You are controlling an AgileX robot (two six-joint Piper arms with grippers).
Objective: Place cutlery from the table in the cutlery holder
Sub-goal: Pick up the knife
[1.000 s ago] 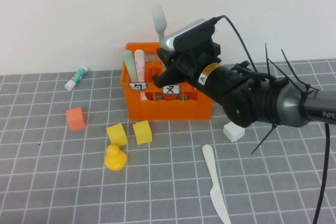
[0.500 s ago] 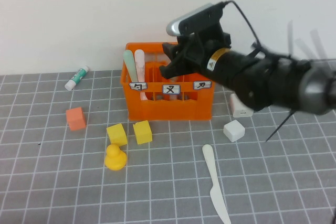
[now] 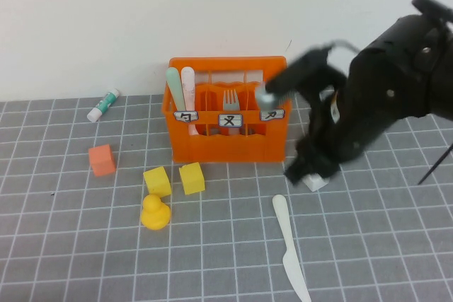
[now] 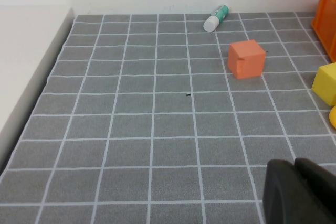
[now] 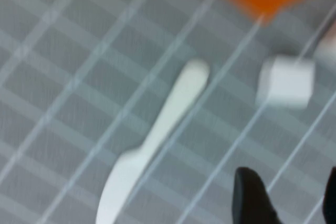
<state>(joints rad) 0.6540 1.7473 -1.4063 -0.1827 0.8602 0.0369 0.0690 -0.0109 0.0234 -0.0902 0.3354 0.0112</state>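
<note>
Fork's gone from my grip: the grey fork (image 3: 230, 98) now stands in the middle compartment of the cutlery holder (image 3: 226, 143), beside the pale green spoon (image 3: 174, 90) and pink spoon (image 3: 189, 90) at its left end. My right gripper (image 5: 286, 198) has swung away to the holder's right, fingers spread wide and empty, above the table near the white cube. My left gripper (image 4: 299, 195) sits pinched closed, low over the tiles.

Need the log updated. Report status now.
Left gripper shut, parked low over the table. Right gripper open, empty, near white cube. Fork and both spoons in holder. White cube beside knife.
</note>
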